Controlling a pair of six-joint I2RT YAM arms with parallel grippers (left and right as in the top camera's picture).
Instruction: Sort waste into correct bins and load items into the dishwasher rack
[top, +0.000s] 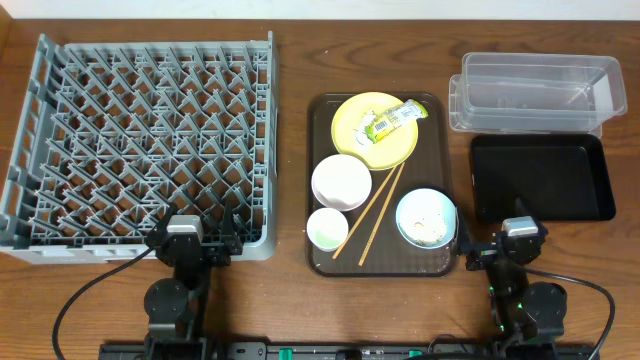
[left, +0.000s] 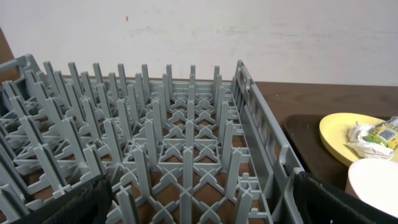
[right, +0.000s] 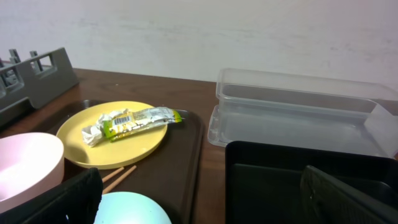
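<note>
On the yellow plate (top: 350, 125) lies the yellow-green wrapper (top: 390, 118). A white bowl (top: 341, 182), a small white cup (top: 327, 228), chopsticks (top: 375, 215) and a light blue bowl (top: 420, 203) holding rice scraps (top: 428, 231) sit close by. The grey rack (top: 140, 140) fills the left side. My left gripper (top: 195, 240) stands open over the rack's near right corner (left: 199, 208). My right gripper (top: 505, 242) stands open between the blue bowl (right: 130, 211) and the black tray (right: 273, 180), holding nothing (right: 208, 202).
All the dishes rest on a brown serving tray (top: 430, 150) mid-table. The clear container (top: 535, 92) stands at the back right, with the black tray (top: 540, 177) just in front of it. A light wall rises behind the table.
</note>
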